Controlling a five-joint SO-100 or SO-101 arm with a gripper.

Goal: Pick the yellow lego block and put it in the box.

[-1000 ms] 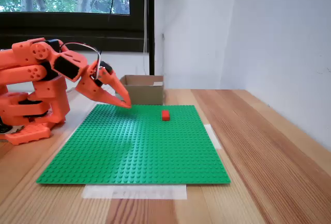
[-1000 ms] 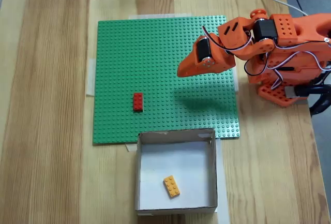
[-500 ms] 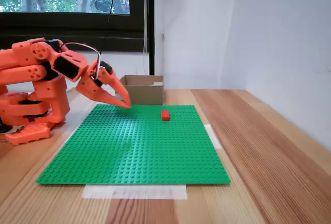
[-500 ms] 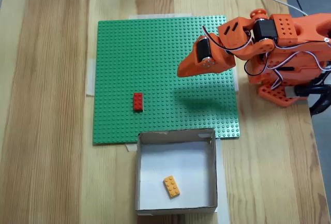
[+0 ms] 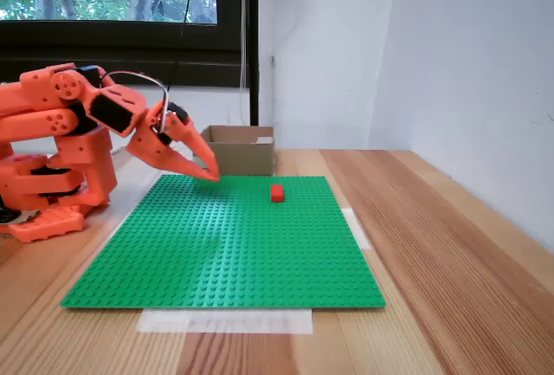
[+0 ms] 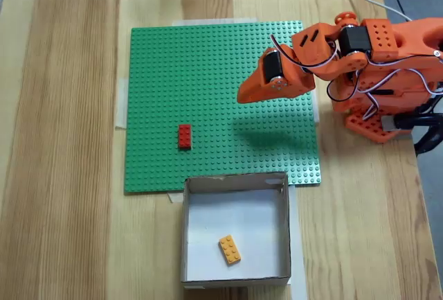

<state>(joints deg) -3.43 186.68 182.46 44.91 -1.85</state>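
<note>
The yellow lego block [image 6: 230,249] lies flat on the pale floor of the box [image 6: 185,231], slightly left of its middle, in a fixed view from above. From the side, the box [image 5: 240,151] stands brown and low behind the green baseplate. My orange gripper [image 6: 242,96] hangs shut above the right part of the baseplate, well away from the box, with nothing between its fingers. In the side view the gripper [image 5: 211,174] points down to the right, its tip just above the plate, well in from its far left corner.
A small red lego brick [image 6: 184,136] sits on the green baseplate [image 6: 173,71], left of the gripper; the side view shows the red brick [image 5: 277,192] near the plate's far edge. The arm's orange base [image 6: 387,71] stands at the right on the wooden table.
</note>
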